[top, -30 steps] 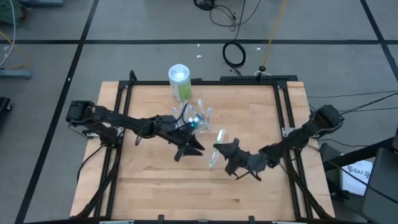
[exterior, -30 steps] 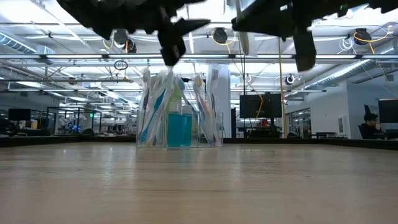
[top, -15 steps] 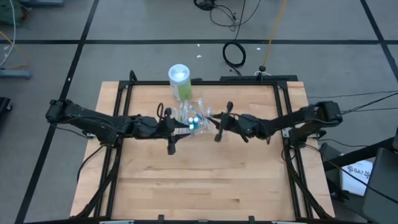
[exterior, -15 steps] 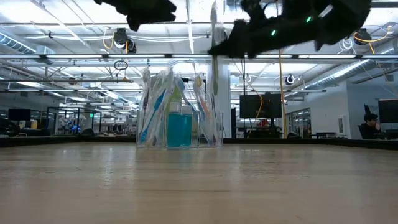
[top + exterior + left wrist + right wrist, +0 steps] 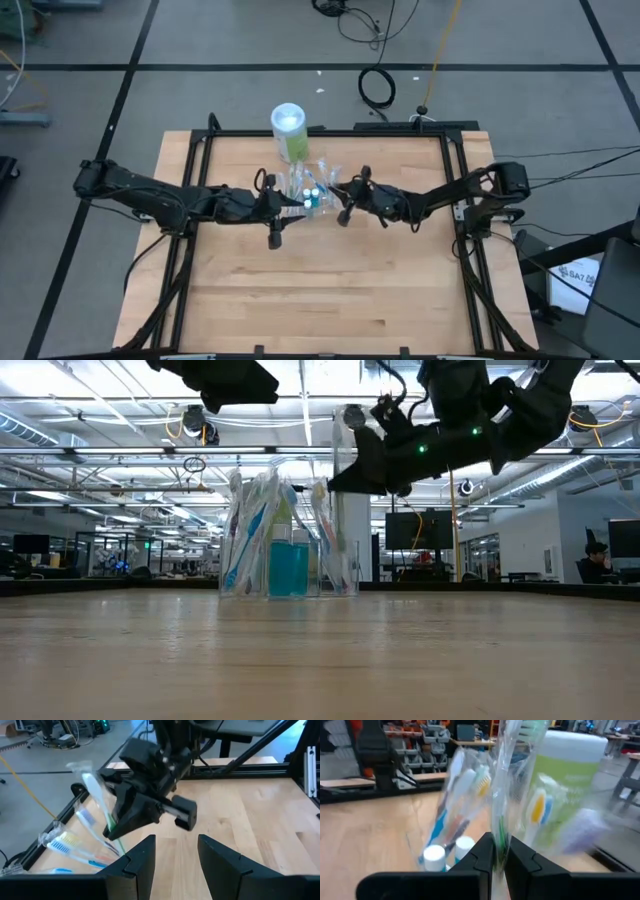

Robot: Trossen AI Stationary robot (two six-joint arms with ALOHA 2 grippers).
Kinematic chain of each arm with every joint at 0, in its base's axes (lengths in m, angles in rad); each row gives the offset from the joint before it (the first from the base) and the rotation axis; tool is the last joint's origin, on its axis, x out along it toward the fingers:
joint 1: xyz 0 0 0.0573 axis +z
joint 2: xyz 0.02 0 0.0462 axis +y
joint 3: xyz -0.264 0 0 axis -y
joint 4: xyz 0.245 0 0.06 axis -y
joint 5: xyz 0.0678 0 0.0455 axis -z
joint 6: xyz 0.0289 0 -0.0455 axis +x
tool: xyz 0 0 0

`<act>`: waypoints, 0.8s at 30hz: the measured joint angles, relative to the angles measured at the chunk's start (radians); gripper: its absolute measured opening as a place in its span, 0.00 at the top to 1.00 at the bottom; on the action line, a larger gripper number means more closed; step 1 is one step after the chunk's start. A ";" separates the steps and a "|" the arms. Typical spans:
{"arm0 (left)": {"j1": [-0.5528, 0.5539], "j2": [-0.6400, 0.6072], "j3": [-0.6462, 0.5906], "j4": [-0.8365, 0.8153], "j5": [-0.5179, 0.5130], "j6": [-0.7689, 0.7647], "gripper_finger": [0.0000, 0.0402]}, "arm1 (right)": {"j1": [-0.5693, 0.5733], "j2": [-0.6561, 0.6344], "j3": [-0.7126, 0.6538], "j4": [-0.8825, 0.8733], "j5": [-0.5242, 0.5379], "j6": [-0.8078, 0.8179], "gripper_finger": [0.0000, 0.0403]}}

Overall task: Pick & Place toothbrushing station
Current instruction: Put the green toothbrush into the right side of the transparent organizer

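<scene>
A: Closing in, aren't we? Half a second back our right gripper (image 5: 343, 212) was reaching the clear container (image 5: 316, 188); now it is sitting just beside it at its three o'clock, fingers clenched on a wrapped green toothbrush (image 5: 501, 795).

B: Yes, and we are holding it upright over the bundled toothbrushes (image 5: 262, 530). A second ago we were carrying it higher at five o'clock of the container.

A: Our left gripper (image 5: 274, 232)?

B: Waiting at the container's seven o'clock, fingers released, holding nothing, unchanged since half a second ago.

A: So we are judging the drop is next, beside the teal tubes (image 5: 313, 193), at six o'clock of the green-and-white canister (image 5: 289, 130).
</scene>
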 joint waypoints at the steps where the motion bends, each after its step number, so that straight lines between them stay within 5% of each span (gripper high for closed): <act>1: 0.000 0.000 0.000 0.000 0.000 -0.002 0.62 | 0.000 0.011 0.000 0.002 0.011 0.003 0.95; 16: 0.000 0.000 0.000 -0.020 0.000 -0.006 0.62 | -0.013 0.053 0.001 -0.069 0.008 0.007 0.95; 24: 0.000 0.000 0.000 -0.020 0.000 -0.010 0.62 | -0.041 0.054 0.001 -0.191 0.010 0.159 0.92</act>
